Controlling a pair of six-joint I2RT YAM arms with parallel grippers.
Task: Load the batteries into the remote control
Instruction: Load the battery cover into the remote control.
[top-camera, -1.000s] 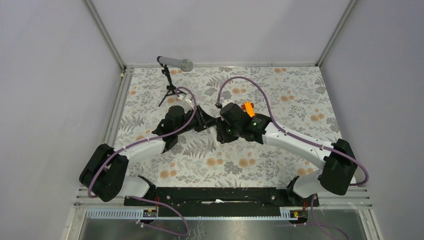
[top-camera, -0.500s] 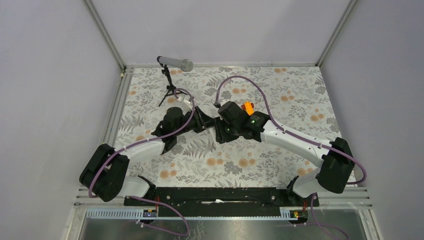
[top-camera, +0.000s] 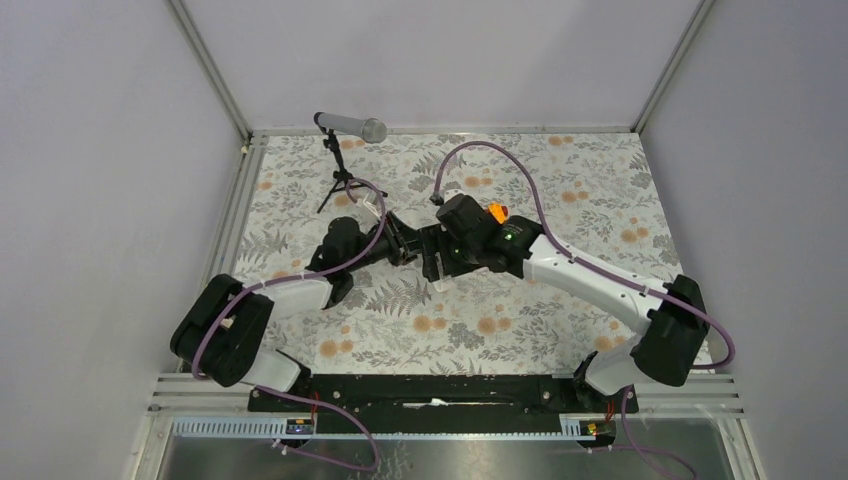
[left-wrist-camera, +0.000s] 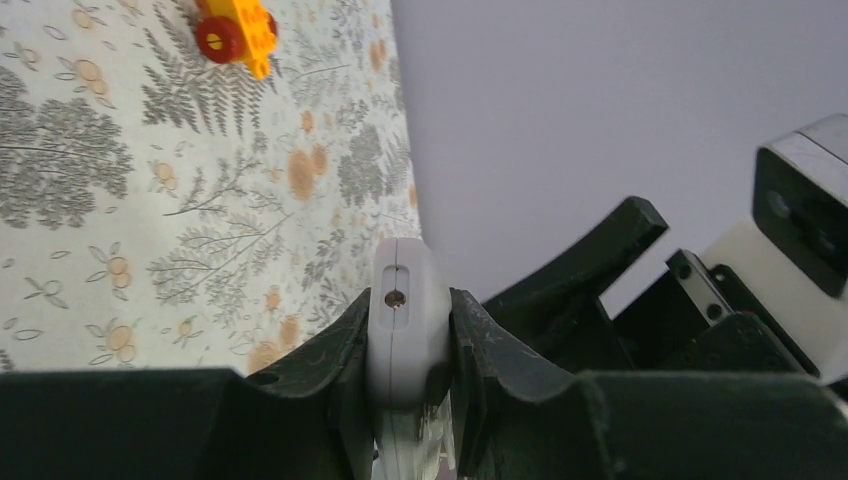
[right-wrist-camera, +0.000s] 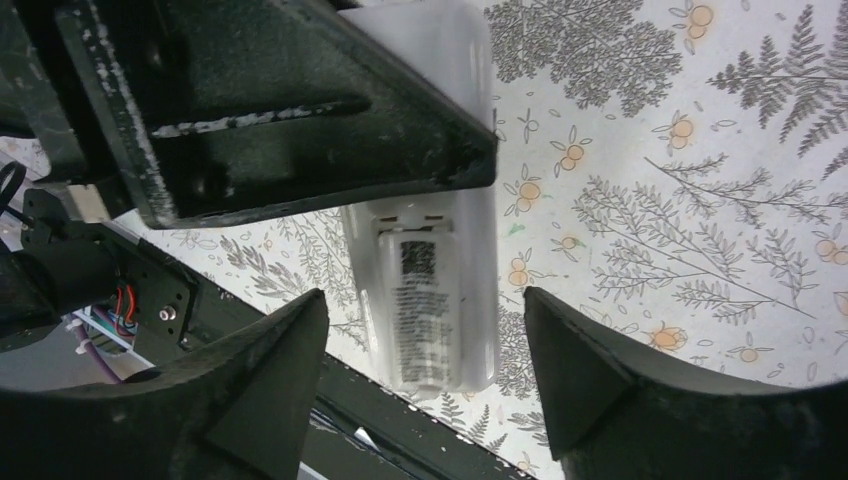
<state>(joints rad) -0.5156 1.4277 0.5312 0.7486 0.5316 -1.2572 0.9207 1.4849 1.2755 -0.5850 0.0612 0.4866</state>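
The remote control (left-wrist-camera: 405, 320) is held above the middle of the table (top-camera: 560, 190), clamped edge-on in the left gripper (top-camera: 405, 243). Its free end, label side showing, is flanked by the right gripper (right-wrist-camera: 425, 295), whose jaws are spread wide and clear of it. The remote's middle is hidden by a left finger. An orange toy car (top-camera: 494, 212) is seen just behind the right wrist, and a microphone on a tripod (top-camera: 350, 126) near the far left corner.

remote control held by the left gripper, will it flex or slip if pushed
Probably stiff: the remote control looks like a straight, hard plastic shell. Its smooth white surface may slip or pivot under a push, since the left gripper clamps only the middle.
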